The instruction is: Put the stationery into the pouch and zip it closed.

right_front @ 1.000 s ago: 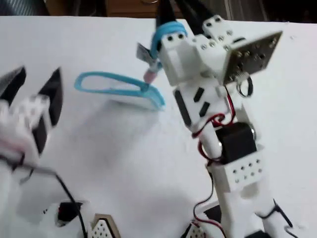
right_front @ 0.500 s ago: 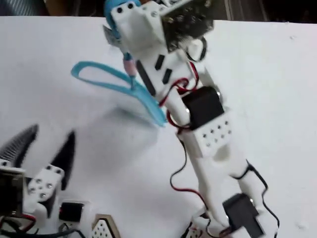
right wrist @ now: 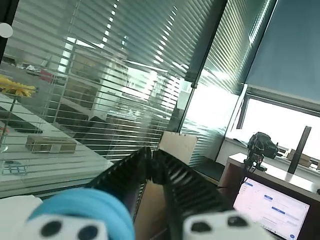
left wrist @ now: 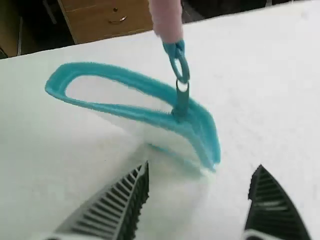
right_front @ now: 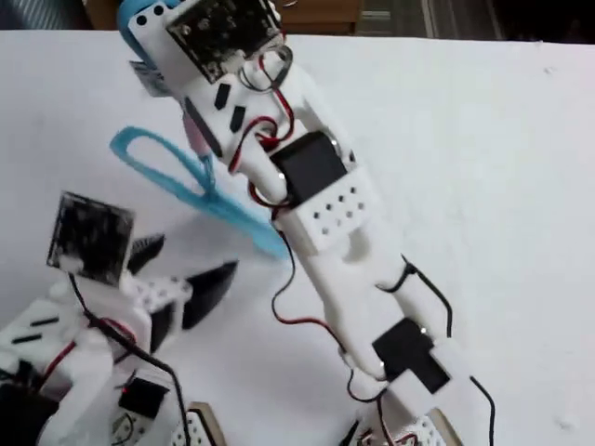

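Two grippers are at work. The left gripper (left wrist: 200,210) is spread wide just short of the pouch (left wrist: 150,115), which is held tilted by its zipper pull with its mouth agape. The right gripper (right wrist: 152,157) is pressed shut, with a blue loop round one of its jaws. A pink pull (left wrist: 167,20) hung under the right arm is ringed to the slider (left wrist: 181,102). Zipping is judged to be in hand. The pouch's near end should be pinned by the left gripper, so that the slider is drawn along the teeth and the pouch is not dragged.

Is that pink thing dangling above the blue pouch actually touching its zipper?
Touching. In the left wrist view the pink tab ends in a teal ring hooked onto the slider of the pouch, no gap.
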